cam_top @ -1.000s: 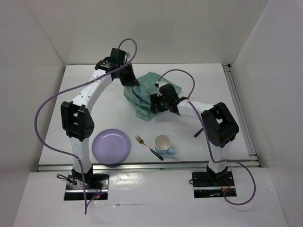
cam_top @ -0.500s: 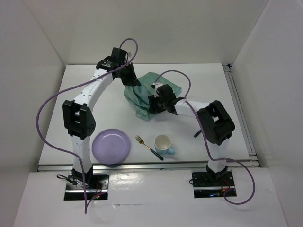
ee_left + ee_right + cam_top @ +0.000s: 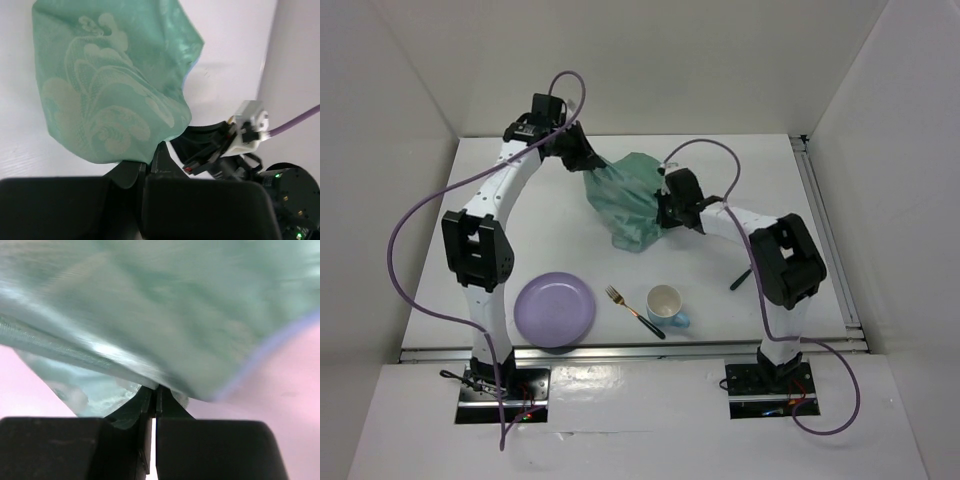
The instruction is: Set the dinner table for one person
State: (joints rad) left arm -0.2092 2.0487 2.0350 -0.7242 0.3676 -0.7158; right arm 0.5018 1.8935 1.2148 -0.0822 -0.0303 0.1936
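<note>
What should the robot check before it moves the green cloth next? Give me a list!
1. Left gripper shut on the cloth: ok, an edge is pinched between its fingers.
2. Right gripper shut on the cloth: ok, it pinches another edge.
3. Cloth spread flat: not ok, it hangs bunched between the two grippers.
4. Plate, fork and cup clear of the cloth: ok, they sit apart from it, nearer the arm bases.
5. Table free under the cloth: cannot tell, the cloth hides that spot.
</note>
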